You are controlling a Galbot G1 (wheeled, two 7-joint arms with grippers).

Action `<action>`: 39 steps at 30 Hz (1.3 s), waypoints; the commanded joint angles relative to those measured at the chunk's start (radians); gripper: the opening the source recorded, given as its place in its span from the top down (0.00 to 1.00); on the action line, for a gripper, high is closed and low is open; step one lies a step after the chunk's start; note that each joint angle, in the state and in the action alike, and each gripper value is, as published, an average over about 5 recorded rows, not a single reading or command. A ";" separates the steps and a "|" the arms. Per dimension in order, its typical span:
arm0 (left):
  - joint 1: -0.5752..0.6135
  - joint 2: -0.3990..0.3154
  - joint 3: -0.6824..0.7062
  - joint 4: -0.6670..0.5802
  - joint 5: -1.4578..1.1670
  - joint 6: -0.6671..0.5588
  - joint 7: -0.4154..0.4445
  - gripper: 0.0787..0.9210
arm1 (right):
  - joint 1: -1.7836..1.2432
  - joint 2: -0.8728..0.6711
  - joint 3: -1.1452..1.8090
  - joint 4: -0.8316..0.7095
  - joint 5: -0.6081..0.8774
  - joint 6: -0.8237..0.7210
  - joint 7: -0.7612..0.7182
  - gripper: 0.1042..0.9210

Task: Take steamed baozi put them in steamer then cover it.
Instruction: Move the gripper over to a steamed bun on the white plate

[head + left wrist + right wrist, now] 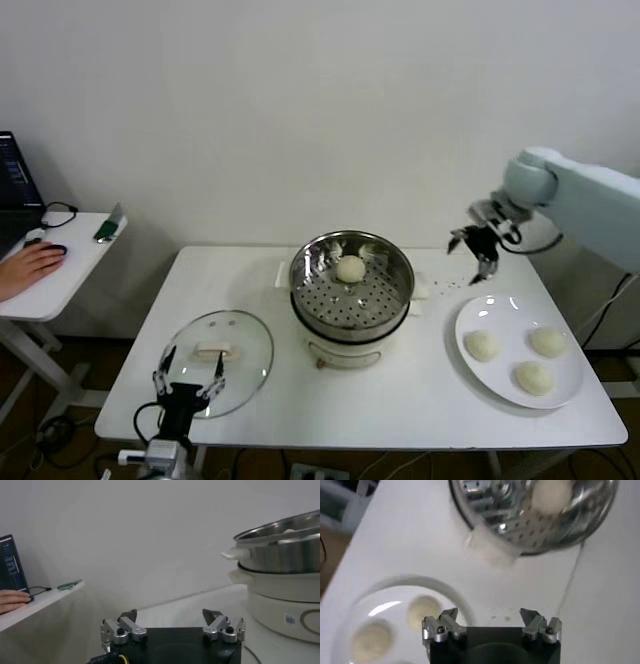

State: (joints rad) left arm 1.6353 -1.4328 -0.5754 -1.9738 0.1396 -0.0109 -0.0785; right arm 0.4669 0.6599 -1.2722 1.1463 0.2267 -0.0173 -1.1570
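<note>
Round shiny stainless-steel steamer (351, 285) on white electric base, centre of the white table (300, 420). One small cream-white baozi (350, 268) on the perforated tray inside, toward the far side. Three more cream-white buns (533, 376) on the flat white plate (470, 318) to the robot's right. Round glass lid with white handle (219, 350) flat on the table, left of the steamer. Right gripper (477, 252) raised between steamer and plate, jaws wide, empty. Left gripper (188, 375) raised well above the lid's near edge, jaws wide. Hand on a mouse (30, 265) at the side desk.
</note>
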 commanded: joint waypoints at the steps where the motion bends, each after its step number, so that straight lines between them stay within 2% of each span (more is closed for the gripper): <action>1: 0.000 0.001 -0.003 0.002 0.008 0.002 0.000 0.12 | -0.283 -0.168 0.161 0.034 -0.002 -0.142 0.031 0.12; 10: 0.006 0.003 -0.011 0.005 0.009 0.002 -0.002 0.12 | -0.454 -0.092 0.328 -0.115 -0.123 -0.105 0.023 0.12; 18: -0.003 -0.001 -0.004 0.018 0.014 0.005 -0.003 0.12 | -0.481 -0.015 0.386 -0.178 -0.128 -0.098 0.038 0.12; 35: -0.003 -0.002 -0.003 0.029 0.020 0.000 -0.004 0.12 | -0.477 0.073 0.382 -0.234 -0.149 -0.090 0.029 0.12; 39: -0.001 -0.003 -0.002 0.029 0.019 -0.001 -0.004 0.12 | -0.474 0.075 0.384 -0.239 -0.153 -0.087 0.022 0.15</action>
State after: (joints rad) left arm 1.6339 -1.4359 -0.5781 -1.9450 0.1596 -0.0113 -0.0826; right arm 0.0109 0.7151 -0.9030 0.9258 0.0859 -0.1050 -1.1353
